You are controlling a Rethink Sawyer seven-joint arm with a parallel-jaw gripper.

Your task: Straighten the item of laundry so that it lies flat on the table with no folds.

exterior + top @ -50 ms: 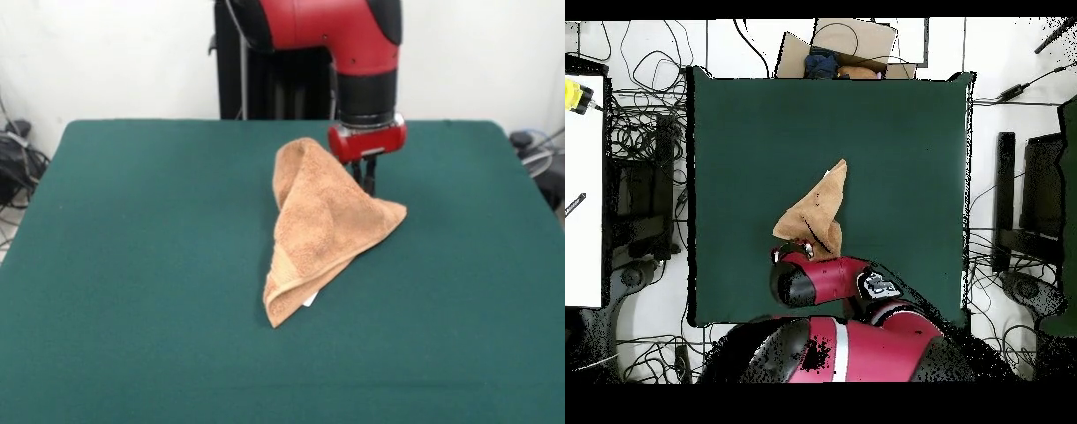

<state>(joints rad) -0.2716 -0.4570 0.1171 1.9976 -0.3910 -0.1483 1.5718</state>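
Green table (132, 265), cables around; tool (365, 177) beside raised, folded towel (318, 230).

green table (132, 291), crumpled tan towel (322, 225)

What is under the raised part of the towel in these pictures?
The towel stands up in a peak beside the gripper. Around it, only the green table shows. The space beneath the raised cloth is covered, so nothing there can be seen.
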